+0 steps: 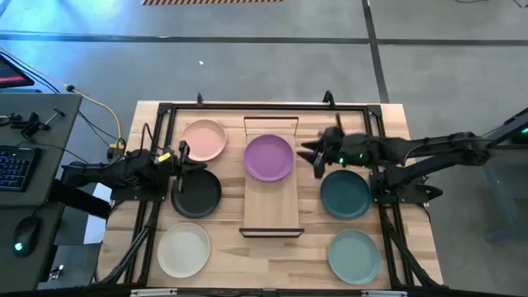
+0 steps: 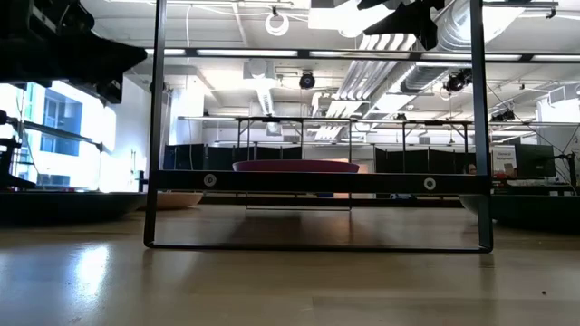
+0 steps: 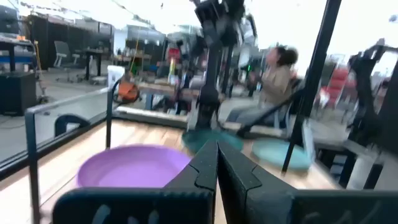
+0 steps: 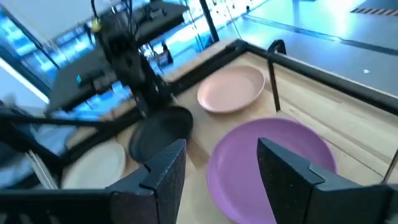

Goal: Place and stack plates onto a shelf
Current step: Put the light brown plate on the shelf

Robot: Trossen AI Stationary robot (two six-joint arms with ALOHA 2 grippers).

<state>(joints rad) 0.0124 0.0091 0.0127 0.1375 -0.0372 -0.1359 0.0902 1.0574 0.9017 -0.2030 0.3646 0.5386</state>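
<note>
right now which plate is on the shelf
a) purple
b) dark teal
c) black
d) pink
a: in the high view only the purple plate sits on the shelf board, at its far end; the pink plate, black plate and dark teal plate lie on the tabletop beside it.

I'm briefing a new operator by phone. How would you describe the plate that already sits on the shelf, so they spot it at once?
Look at the narrow light-wood shelf with its black wire frame, in the middle of the table between the two arms. On its far half lies the purple plate. It is the only plate on the shelf; the pink plate and dark teal plate beside it rest on the tabletop.
</note>
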